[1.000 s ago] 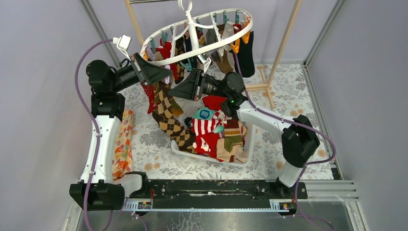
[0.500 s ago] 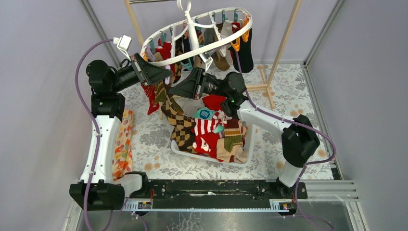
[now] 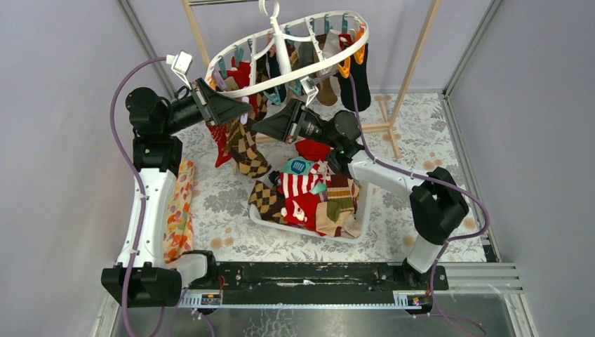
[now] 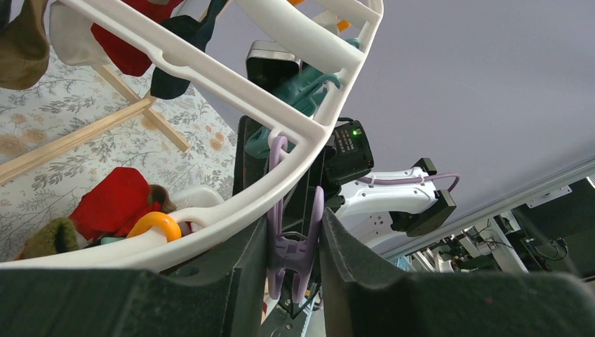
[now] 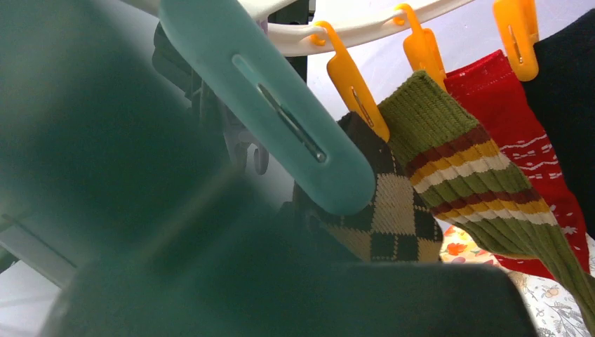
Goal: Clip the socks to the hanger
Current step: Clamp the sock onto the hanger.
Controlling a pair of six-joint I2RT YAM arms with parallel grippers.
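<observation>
The white oval hanger [image 3: 231, 90] hangs at the back with several socks pegged to it. My left gripper [image 3: 242, 110] is at its near-left rim, shut on a purple clip [image 4: 295, 246] that dangles from the ring [image 4: 210, 67]. My right gripper [image 3: 261, 127] faces it from the right, just below the ring. It is shut on the top of a brown argyle sock [image 3: 245, 146], which hangs down free. In the right wrist view the argyle sock [image 5: 393, 210] sits behind a teal clip [image 5: 281, 119]. Beside it, an olive striped sock [image 5: 463, 175] and a red sock [image 5: 519, 119] hang from orange clips [image 5: 358, 91].
A white basket [image 3: 309, 234] below the right arm holds more socks [image 3: 309, 186], with a second argyle sock [image 3: 265, 199] at its left end. An orange floral cloth [image 3: 179, 210] lies beside the left arm. A wooden pole frame [image 3: 414, 60] stands behind the hanger.
My right gripper has moved a little sideways below the hanger ring, and the argyle sock's lower end has come away from the basket. The hanger has swung slightly. The left gripper has stayed on the purple clip.
</observation>
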